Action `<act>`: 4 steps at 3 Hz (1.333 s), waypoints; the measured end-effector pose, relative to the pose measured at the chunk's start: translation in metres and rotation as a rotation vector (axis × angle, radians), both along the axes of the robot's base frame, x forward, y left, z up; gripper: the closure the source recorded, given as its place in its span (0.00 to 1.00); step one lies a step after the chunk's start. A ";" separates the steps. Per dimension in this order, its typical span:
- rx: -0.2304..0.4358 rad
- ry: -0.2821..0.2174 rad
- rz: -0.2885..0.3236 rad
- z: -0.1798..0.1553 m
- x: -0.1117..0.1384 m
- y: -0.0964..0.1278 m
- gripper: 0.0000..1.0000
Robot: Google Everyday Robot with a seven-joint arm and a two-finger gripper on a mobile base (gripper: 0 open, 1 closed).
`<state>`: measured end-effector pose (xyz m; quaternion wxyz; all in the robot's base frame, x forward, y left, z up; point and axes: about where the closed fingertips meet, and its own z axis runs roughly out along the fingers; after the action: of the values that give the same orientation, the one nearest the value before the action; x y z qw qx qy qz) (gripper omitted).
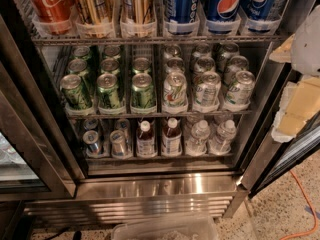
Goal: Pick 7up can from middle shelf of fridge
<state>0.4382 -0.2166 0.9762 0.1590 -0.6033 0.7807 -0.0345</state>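
Large stainless-steel display fridge (150,185), door open, ribbed steel base at the bottom. Top rack, from left: tall red cola can (50,3), tall gold cans (93,4), tall blue Pepsi cans (225,1). Below it, the thin wire middle shelf (150,115) with clear plastic lane trays. Its three left lanes hold small dark green cans (109,91); its three right lanes hold silver-white cans with green lettering. The 7up can (175,90) stands upright at the front of the fourth lane, just right of the green cans, with like cans behind it and in the two lanes to its right. Bottom rack: small silver cans (93,143) at left, then small dark-juice bottles (146,139), then clear water bottles (198,138). On the floor, a clear plastic bin (165,229) at centre and an orange cable (306,204) at right. Cream-yellow pads (300,104) on the right gripper's fingers. The white end effector (307,36) is at the upper right edge, well apart from the cans; its fingers are open.
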 end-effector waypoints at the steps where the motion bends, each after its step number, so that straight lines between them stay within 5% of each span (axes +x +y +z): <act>1: 0.000 0.000 0.000 0.000 0.000 0.000 0.00; 4: 0.152 -0.113 -0.006 -0.045 -0.007 0.022 0.00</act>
<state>0.4308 -0.1950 0.9316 0.2481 -0.5841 0.7728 -0.0094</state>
